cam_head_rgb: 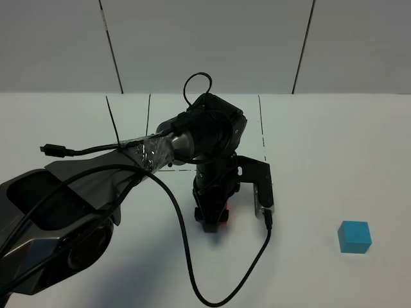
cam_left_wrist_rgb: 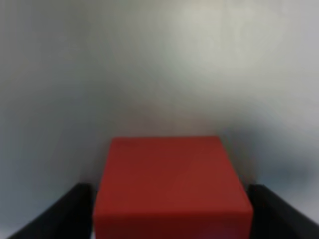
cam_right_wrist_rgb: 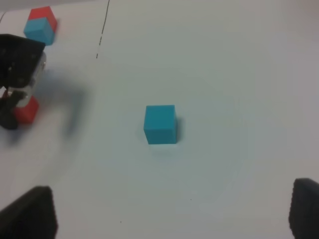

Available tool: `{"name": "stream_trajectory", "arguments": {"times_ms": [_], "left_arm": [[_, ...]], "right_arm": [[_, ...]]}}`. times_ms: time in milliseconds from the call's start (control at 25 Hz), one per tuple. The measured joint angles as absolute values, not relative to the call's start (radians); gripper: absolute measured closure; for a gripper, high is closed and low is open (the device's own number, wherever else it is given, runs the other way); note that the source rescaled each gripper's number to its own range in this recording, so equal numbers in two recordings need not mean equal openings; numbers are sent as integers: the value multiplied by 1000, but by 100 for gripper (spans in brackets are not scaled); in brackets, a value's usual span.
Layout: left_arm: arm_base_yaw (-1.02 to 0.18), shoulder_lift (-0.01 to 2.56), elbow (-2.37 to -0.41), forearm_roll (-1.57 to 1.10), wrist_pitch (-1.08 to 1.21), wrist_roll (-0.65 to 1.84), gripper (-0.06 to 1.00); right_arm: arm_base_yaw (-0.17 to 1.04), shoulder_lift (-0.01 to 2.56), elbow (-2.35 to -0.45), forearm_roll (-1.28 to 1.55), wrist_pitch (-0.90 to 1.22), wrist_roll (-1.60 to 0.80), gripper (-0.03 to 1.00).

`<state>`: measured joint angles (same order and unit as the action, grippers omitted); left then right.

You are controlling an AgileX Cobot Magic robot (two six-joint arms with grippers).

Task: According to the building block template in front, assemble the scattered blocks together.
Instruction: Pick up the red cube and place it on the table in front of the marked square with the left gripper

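The small matte red cube is flanked closely by the two black fingers of the L end effector, which is pointed down at the white counter near its middle; whether the cube is pinched or merely bracketed cannot be told. The matte cyan cube is set alone on the counter, well apart from the red one, toward the R side; it is seen ahead of the R end effector, whose jaws are spread wide w/ nothing between them. The block template, a red cube joined to a cyan cube, is seen in the R wrist view beyond the red cube, near a thin black drawn line; in the high view it is hidden by the L arm.
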<state>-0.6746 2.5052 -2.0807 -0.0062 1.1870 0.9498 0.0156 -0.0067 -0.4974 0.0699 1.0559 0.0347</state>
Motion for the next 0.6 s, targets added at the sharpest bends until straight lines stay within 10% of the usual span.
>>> {"name": "stream_trajectory", "arguments": {"times_ms": [200,600], "left_arm": [[-676,2501,-2082,-13,1187,937,-4],[-676,2372,-2079,-16,1187,810,4]], "right_arm": [[16,-7,-497,70,1056,35,12],[16,-7,-497,70,1056,35,14]]}}
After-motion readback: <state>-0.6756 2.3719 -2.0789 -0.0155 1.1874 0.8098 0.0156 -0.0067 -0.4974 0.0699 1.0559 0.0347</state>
